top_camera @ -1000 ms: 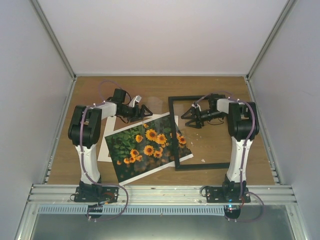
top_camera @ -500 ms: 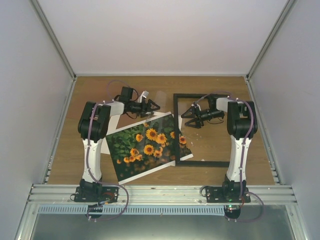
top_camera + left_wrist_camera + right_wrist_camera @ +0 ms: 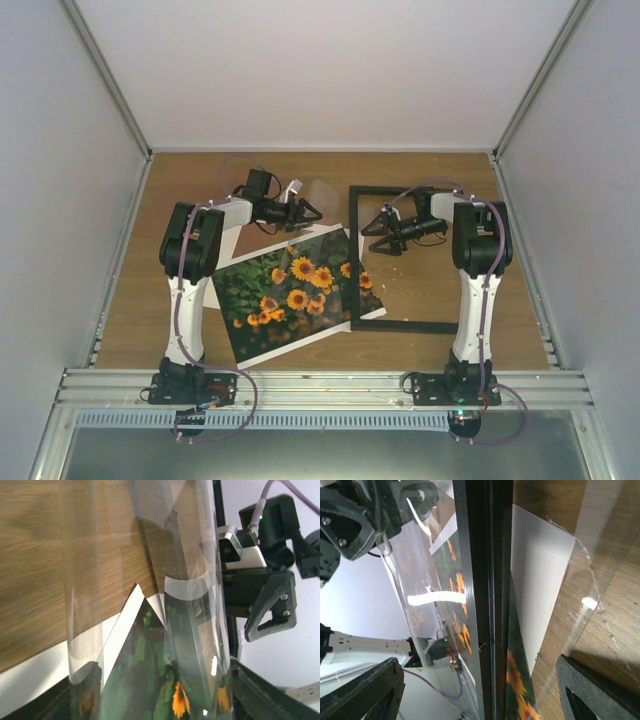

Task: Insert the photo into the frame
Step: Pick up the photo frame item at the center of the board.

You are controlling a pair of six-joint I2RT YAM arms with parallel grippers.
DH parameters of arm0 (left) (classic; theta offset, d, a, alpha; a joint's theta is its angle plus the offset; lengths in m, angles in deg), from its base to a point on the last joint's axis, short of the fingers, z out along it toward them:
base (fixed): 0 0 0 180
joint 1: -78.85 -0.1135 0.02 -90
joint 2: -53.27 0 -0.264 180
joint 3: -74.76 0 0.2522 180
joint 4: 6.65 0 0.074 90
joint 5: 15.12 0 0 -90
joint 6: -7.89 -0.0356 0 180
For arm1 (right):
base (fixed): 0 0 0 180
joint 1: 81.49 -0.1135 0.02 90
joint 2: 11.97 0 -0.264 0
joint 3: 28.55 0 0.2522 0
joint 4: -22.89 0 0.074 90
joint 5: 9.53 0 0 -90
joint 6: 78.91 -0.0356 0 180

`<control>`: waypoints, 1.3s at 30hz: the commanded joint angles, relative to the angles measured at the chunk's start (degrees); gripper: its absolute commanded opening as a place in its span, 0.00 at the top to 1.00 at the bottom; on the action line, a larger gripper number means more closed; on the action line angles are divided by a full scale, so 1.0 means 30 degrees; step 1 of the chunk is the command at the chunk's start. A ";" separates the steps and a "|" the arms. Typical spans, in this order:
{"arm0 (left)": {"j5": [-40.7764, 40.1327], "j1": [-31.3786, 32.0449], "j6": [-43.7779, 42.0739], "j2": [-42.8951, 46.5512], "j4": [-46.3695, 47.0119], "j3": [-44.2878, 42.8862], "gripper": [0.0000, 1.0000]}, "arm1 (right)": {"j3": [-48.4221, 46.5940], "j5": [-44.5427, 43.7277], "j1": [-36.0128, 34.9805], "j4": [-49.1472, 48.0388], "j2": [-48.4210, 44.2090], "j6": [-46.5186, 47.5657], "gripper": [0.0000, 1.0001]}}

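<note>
The sunflower photo (image 3: 290,290) lies tilted on the table, and its right corner reaches under the left bar of the black frame (image 3: 405,326). My left gripper (image 3: 308,212) hovers past the photo's far corner. Its fingers stand apart around a clear sheet (image 3: 200,555), which rises curved between them, so the gripper is open. The left wrist view shows the photo (image 3: 145,680) below. My right gripper (image 3: 372,232) is open and is just inside the frame's left bar (image 3: 490,580). Both fingers are inside the bar.
A white mat (image 3: 212,298) lies under the photo's left side. The clear sheet (image 3: 322,193) stands between the two grippers, which are close together. White enclosure walls surround the wooden table (image 3: 180,180).
My left gripper moved right, toward the frame, and its fingers narrowed a little. The frame turned from tilted to square with the table. The right gripper barely moved.
</note>
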 commanded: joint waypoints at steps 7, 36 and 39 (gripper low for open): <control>0.2787 -0.2099 0.0535 0.2283 -0.0073 0.0405 0.51 | -0.0707 -0.2736 -0.1385 -0.2320 0.1554 0.3128 0.15; 0.2170 -0.6827 -0.0316 0.7196 -0.2426 0.1132 0.47 | -0.5956 0.1457 -0.3539 -0.9029 0.2533 -0.2611 0.14; 0.2445 -0.6593 0.0224 0.6991 -0.1840 0.1229 0.47 | -0.3278 0.1769 -0.1872 -0.9557 0.0328 -0.1573 0.12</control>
